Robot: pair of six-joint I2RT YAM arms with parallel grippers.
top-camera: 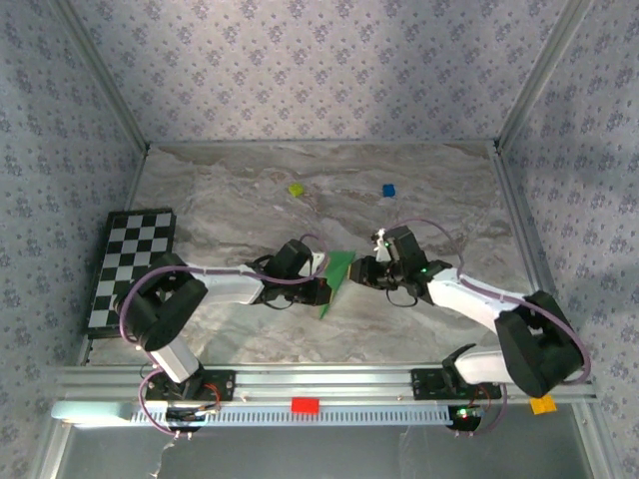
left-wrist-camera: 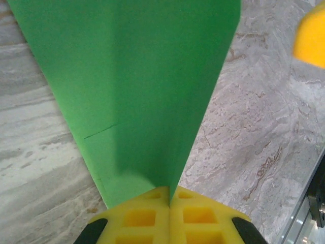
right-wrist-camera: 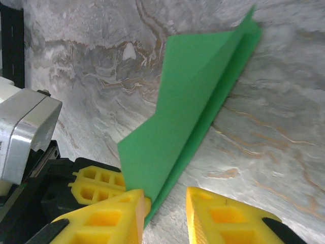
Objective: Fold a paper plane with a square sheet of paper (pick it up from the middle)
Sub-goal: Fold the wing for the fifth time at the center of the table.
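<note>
The green sheet of paper is folded along a lengthwise crease and stands on edge above the marble table, between the two arms. My left gripper is shut on the near end of the paper, its yellow fingers pressed together over the fold. My right gripper is open, its fingers apart on either side of the paper's lower corner. The right gripper's left finger only overlaps the sheet in view and its right finger stands clear. The left gripper's fingers show just beyond that corner.
A black-and-white checkerboard lies at the table's left edge. A small yellow-green block and a blue block sit toward the back. Metal frame rails border the table on all sides.
</note>
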